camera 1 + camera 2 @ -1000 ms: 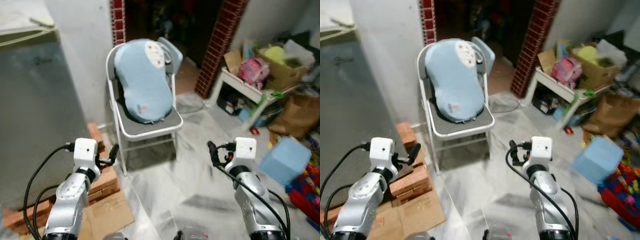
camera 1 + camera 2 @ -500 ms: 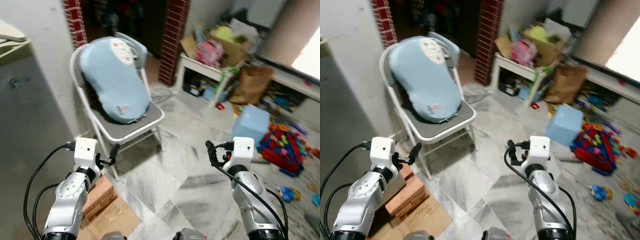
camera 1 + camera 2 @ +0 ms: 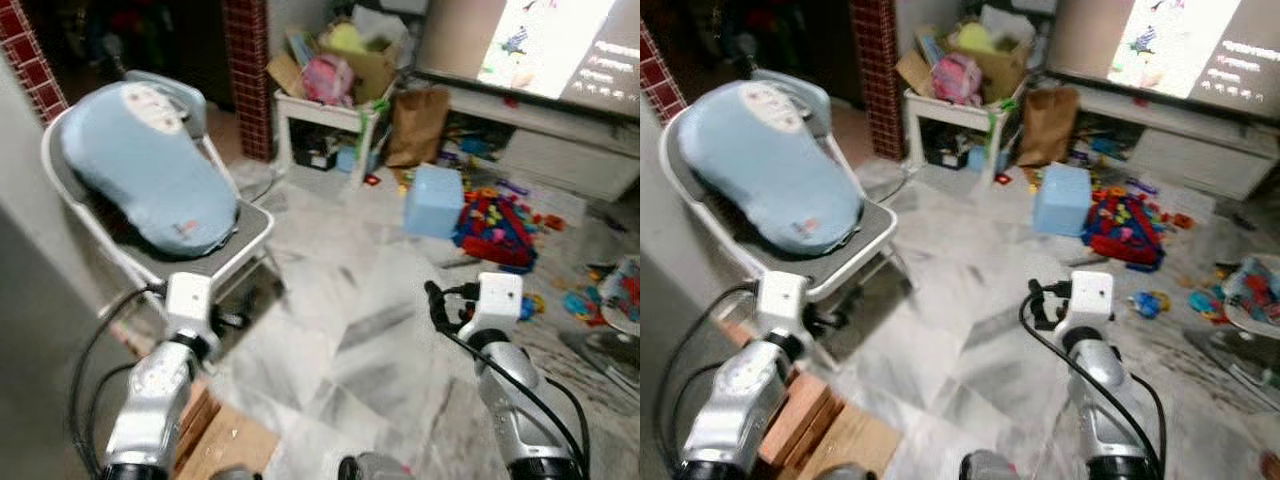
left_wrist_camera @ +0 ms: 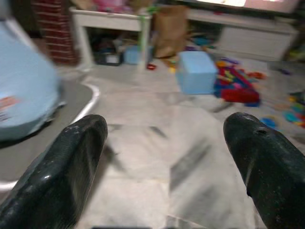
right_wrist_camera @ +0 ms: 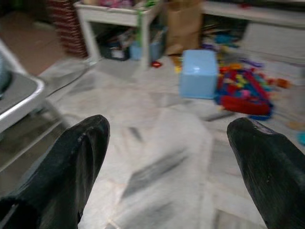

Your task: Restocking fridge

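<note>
I've got both tools spread wide and empty — left tool, right tool — held over the marble floor. Folding chair with blue cushion on my left; fridge — can't make it out.

A pale blue cushion lies on a folding chair; a blue box sits beside scattered toy bricks.
</note>
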Robot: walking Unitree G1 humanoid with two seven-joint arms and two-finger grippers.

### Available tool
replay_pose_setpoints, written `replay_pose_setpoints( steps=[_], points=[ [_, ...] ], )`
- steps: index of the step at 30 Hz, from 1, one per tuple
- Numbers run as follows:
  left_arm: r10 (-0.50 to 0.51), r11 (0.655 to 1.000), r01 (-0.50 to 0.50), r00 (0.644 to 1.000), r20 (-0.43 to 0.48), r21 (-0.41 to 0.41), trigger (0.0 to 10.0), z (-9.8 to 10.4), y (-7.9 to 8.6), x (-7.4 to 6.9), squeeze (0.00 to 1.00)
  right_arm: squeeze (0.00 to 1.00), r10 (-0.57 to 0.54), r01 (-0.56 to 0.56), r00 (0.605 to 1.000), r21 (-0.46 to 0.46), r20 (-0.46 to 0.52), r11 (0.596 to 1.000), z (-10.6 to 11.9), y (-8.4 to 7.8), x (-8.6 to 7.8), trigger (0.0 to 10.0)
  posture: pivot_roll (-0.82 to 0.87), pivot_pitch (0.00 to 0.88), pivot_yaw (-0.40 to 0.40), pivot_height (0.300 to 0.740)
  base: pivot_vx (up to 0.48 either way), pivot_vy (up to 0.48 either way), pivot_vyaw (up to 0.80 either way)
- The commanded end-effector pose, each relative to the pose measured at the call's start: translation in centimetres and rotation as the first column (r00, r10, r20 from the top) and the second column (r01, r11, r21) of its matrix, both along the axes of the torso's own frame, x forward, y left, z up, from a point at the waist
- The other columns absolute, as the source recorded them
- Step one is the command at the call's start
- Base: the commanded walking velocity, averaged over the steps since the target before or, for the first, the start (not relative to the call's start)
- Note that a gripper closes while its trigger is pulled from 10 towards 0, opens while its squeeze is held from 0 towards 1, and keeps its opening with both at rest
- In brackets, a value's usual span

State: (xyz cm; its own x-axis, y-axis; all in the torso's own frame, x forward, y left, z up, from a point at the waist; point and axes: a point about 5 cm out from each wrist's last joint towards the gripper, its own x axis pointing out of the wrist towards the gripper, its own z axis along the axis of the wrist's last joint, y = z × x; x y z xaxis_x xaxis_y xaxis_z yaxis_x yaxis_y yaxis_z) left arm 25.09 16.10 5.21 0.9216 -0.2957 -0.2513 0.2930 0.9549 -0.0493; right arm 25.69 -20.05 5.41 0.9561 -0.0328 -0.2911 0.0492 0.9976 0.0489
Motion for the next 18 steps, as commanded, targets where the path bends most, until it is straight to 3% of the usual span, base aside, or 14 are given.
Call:
replay_pose_setpoints(
  steps=[1, 18],
  points=[
    [-0.007, 1.000, 0.007, 1.000, 0.024, 0.005, 10.0, 0.52, 0.21, 0.12, 0.00, 0.00, 0.002, -0.002, 1.000, -0.002, 0.025, 1.000, 0.52, 0.01, 0.26, 10.0, 0.06, 0.000, -0.037, 0.740, 0.000, 0.000, -0.80],
    [-0.024, 1.000, 0.024, 0.999, 0.025, 0.004, 10.0, 0.52, 0.13, -0.04, 0.00, 0.00, -0.001, 0.001, 1.000, 0.005, 0.024, 1.000, 0.44, 0.07, 0.14, 10.0, 0.06, 0.000, -0.032, 0.740, 0.000, 0.000, -0.80]
  ],
)
